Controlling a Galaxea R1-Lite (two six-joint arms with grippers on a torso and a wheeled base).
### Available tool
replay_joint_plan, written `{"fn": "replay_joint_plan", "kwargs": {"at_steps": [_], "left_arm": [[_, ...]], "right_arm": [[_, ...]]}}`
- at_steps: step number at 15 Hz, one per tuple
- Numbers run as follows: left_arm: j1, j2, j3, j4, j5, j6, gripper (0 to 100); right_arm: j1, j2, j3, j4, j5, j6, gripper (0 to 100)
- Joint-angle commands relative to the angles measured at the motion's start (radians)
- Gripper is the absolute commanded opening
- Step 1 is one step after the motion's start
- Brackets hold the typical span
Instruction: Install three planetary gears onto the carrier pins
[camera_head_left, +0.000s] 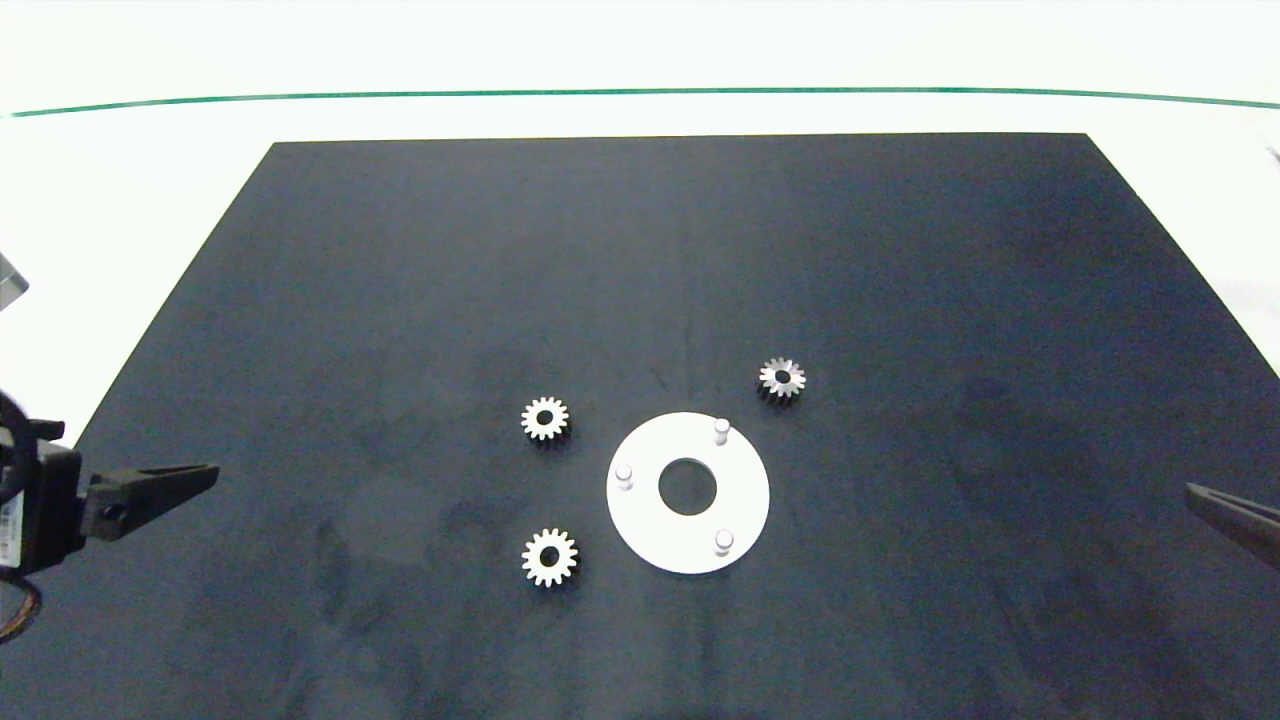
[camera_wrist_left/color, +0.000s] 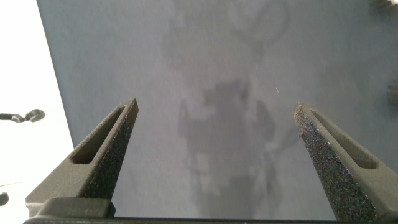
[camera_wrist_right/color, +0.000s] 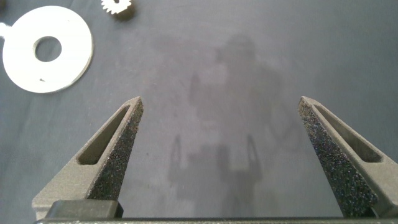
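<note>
Three silver planetary gears lie flat on the black mat: one (camera_head_left: 545, 418) left of the disc, one (camera_head_left: 549, 557) at the front left, and one (camera_head_left: 782, 377) behind the disc to the right, also in the right wrist view (camera_wrist_right/color: 117, 5). The white disc (camera_head_left: 655, 535) (camera_wrist_right/color: 68, 56) carries the three carrier pins (camera_head_left: 721, 431) (camera_head_left: 624, 476) (camera_head_left: 724, 542), all bare. My left gripper (camera_head_left: 195, 478) (camera_wrist_left/color: 216, 109) hovers open at the mat's left edge, far from the gears. My right gripper (camera_head_left: 1200, 495) (camera_wrist_right/color: 221, 102) hangs open at the right edge, with nothing between its fingers.
The black mat (camera_head_left: 680, 260) covers most of a white table (camera_head_left: 640, 60), which has a green line across its far side. White table surface borders the mat on the left (camera_wrist_left/color: 25, 74).
</note>
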Motion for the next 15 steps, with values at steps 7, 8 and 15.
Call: {"fn": "replay_joint_plan", "kwargs": {"at_steps": [7, 8, 15], "left_arm": [[0.047, 0.088, -0.119, 0.112, 0.016, 0.000, 100], [0.047, 0.084, -0.119, 0.112, 0.016, 0.000, 100], [0.024, 0.064, -0.110, 0.138, 0.016, 0.000, 100]], "right_arm": [[0.165, 0.468, -0.407, 0.217, 0.005, -0.165, 100], [0.176, 0.501, -0.439, 0.232, 0.007, -0.167, 100], [0.291, 0.749, -0.683, 0.278, -0.011, -0.167, 100]]}}
